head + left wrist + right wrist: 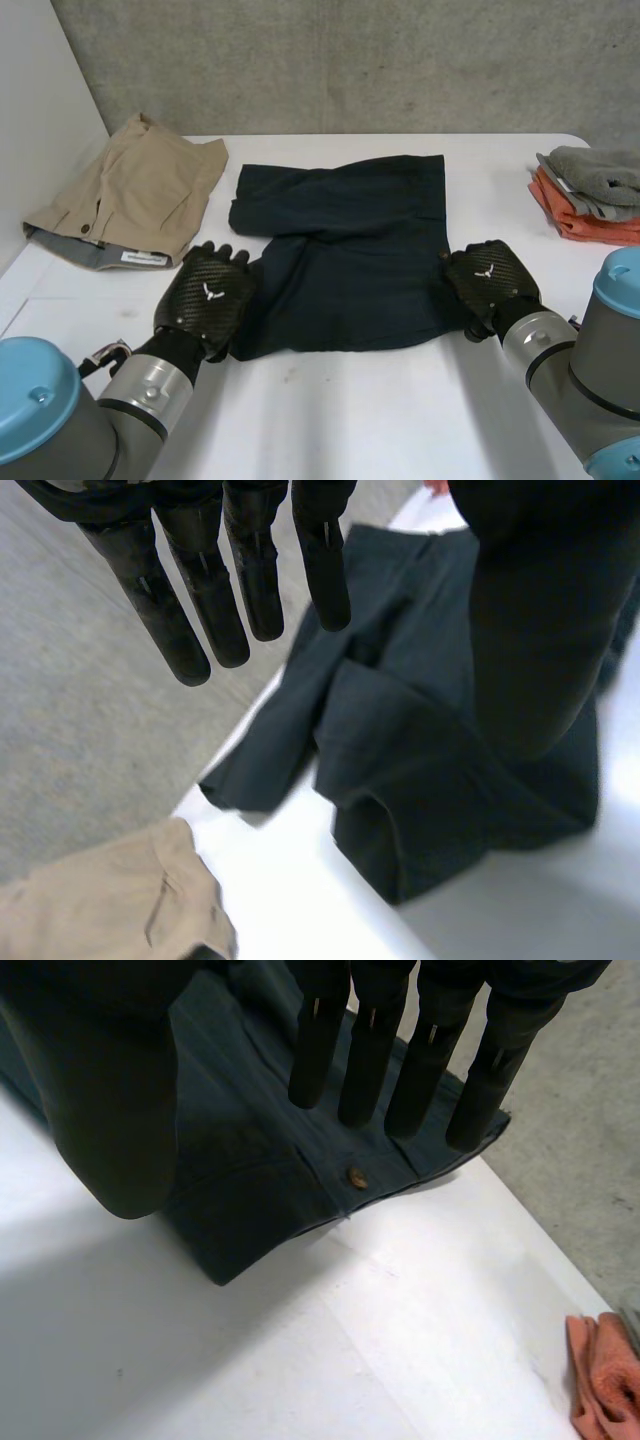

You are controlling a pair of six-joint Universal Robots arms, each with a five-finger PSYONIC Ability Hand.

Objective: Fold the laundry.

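Navy shorts point(350, 250) lie rumpled in the middle of a white table point(400, 420), one part doubled over and the near left side bunched, not a neat fold. The left hand point(205, 295) is at the shorts' near left edge and the right hand point(490, 280) at the near right edge, close to a button point(354, 1176). Both have straight fingers, apart from the thumb, clasping nothing. Tan shorts point(130, 190) lie loosely at the far left, and a folded orange and grey pile point(590, 195) sits far right. The navy shorts look barely started, with smoothing and the main folds left to do
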